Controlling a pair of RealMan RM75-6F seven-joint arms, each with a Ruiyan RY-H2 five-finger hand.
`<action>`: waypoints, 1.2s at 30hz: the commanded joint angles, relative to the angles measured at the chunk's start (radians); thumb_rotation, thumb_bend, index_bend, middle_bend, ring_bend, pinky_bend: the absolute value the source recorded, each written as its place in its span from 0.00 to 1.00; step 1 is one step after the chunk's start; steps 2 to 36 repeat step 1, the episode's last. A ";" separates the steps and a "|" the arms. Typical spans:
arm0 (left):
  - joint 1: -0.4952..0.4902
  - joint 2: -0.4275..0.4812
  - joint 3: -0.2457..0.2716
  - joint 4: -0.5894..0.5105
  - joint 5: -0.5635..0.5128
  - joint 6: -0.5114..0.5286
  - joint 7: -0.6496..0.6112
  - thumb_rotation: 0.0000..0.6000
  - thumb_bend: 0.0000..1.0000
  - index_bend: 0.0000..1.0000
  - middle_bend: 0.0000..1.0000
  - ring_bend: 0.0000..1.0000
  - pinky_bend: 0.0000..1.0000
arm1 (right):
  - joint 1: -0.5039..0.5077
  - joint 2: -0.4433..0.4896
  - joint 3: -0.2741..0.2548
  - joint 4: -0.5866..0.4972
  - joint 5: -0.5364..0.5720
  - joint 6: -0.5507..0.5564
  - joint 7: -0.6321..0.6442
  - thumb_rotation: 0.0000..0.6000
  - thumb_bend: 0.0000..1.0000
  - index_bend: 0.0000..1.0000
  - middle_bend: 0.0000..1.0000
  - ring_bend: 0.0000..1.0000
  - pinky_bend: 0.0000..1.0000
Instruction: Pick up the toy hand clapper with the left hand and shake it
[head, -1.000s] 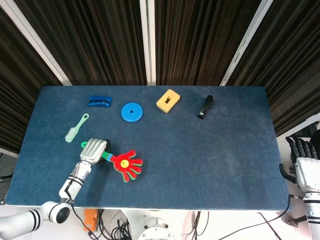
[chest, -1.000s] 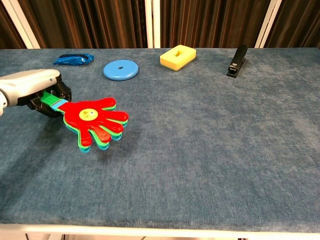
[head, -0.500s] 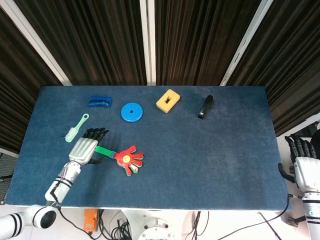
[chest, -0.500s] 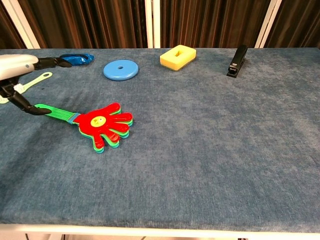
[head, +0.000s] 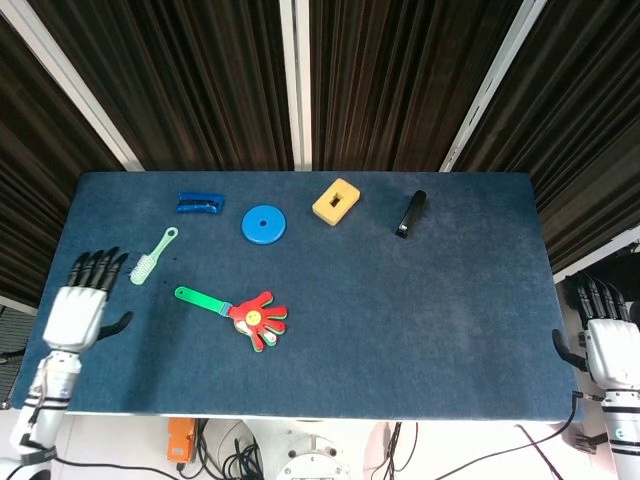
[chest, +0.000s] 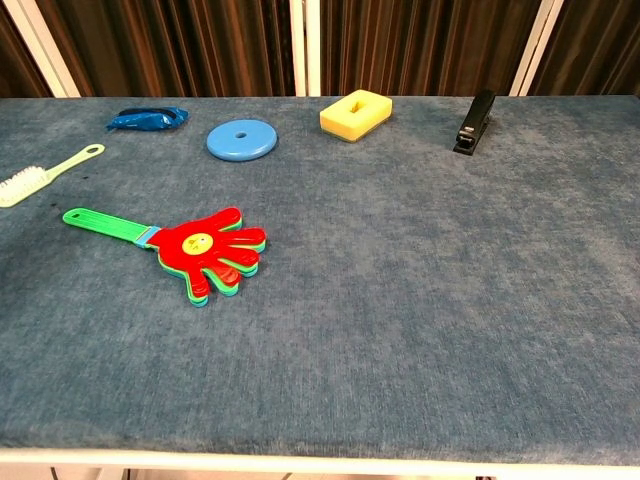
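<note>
The toy hand clapper (head: 243, 312) lies flat on the blue counter (head: 400, 310), left of centre and toward the front, its green handle pointing to the robot's left and its red palm with a yellow smiley face turned up over green and orange layers. No hand touches it.

The left hand (head: 80, 301) hovers at the counter's left edge, well apart from the clapper, fingers stretched out and spread, holding nothing. The right hand (head: 604, 335) hangs off the counter's right front corner, fingers extended and apart, also empty. Neither hand shows in the chest view.

A pale green brush (head: 153, 256) lies between the left hand and the clapper's handle, slightly farther back. Along the rear of the counter, from left to right, sit a crumpled blue wrapper (head: 200, 203), a blue disc (head: 264, 224) with a hole at its centre, a yellow block (head: 336, 201) with a rectangular slot, and a black stapler (head: 410, 213). Dark ribbed curtains hang behind the counter.
</note>
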 joint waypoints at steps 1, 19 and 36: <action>0.086 0.033 0.031 0.071 0.015 0.074 -0.078 1.00 0.20 0.00 0.00 0.00 0.00 | -0.011 -0.011 -0.008 0.012 -0.009 0.016 -0.001 1.00 0.33 0.00 0.00 0.00 0.00; 0.086 0.033 0.031 0.071 0.015 0.074 -0.078 1.00 0.20 0.00 0.00 0.00 0.00 | -0.011 -0.011 -0.008 0.012 -0.009 0.016 -0.001 1.00 0.33 0.00 0.00 0.00 0.00; 0.086 0.033 0.031 0.071 0.015 0.074 -0.078 1.00 0.20 0.00 0.00 0.00 0.00 | -0.011 -0.011 -0.008 0.012 -0.009 0.016 -0.001 1.00 0.33 0.00 0.00 0.00 0.00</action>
